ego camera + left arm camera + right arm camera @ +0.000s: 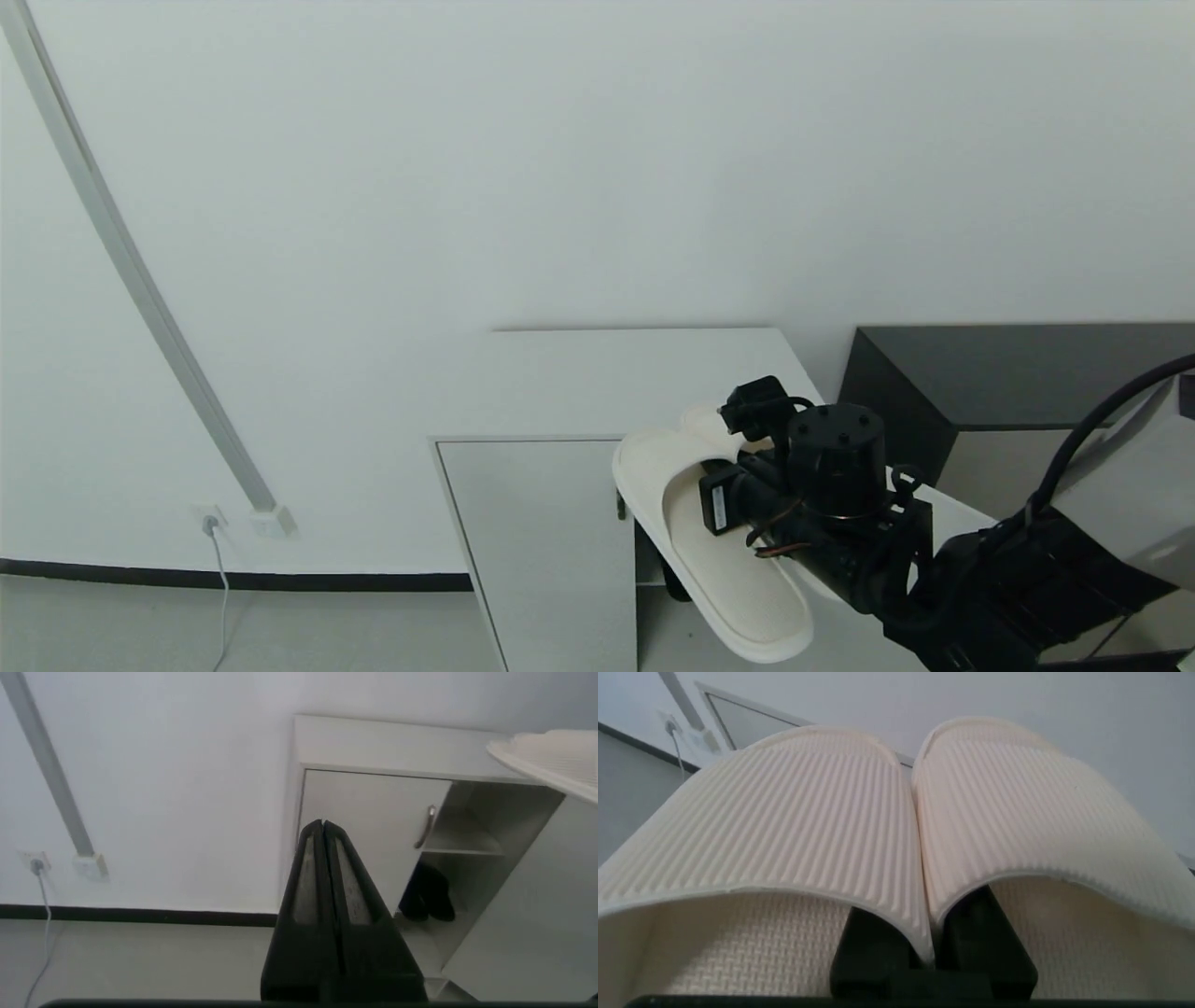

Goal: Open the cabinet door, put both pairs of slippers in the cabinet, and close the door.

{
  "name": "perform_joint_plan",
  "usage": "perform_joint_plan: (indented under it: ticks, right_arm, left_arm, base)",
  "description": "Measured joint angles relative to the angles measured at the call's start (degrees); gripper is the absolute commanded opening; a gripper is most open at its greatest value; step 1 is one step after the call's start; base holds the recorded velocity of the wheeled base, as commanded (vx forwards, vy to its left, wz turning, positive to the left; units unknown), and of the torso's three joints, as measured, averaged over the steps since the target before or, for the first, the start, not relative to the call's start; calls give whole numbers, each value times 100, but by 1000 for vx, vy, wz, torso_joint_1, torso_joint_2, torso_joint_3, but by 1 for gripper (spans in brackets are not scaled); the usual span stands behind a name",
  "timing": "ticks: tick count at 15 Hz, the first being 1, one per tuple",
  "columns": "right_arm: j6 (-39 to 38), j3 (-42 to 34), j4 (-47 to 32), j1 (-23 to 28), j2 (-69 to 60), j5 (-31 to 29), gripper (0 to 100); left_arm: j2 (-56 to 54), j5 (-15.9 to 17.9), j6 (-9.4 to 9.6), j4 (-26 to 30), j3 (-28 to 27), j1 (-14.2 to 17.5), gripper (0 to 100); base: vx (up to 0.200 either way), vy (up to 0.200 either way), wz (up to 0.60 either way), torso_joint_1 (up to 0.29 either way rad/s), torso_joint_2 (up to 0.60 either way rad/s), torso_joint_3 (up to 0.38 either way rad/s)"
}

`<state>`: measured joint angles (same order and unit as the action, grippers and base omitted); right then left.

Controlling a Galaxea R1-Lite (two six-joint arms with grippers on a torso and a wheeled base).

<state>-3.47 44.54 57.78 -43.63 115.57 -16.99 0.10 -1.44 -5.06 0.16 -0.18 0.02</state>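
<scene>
A pair of cream slippers hangs in front of the white cabinet, held side by side. My right gripper is shut on the slippers: its black fingers reach under the two straps and pinch their inner edges together. The cabinet's left door with its metal handle is closed. The right half stands open, showing a shelf and a dark pair of slippers on the cabinet floor. My left gripper is shut on nothing, some way from the cabinet front.
A black cabinet stands to the right of the white one. A grey cable duct runs down the wall to a socket with a cord. Bare floor lies left of the cabinet.
</scene>
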Motion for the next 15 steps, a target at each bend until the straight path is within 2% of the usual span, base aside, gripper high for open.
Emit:
perform_joint_plan:
  ticks: [15]
  right_arm:
    - [-2,-15,246,67,141,50,0]
  left_arm:
    - [0,5,-2,2,0,0,0]
  base:
    - [0,0,0,0,0,0]
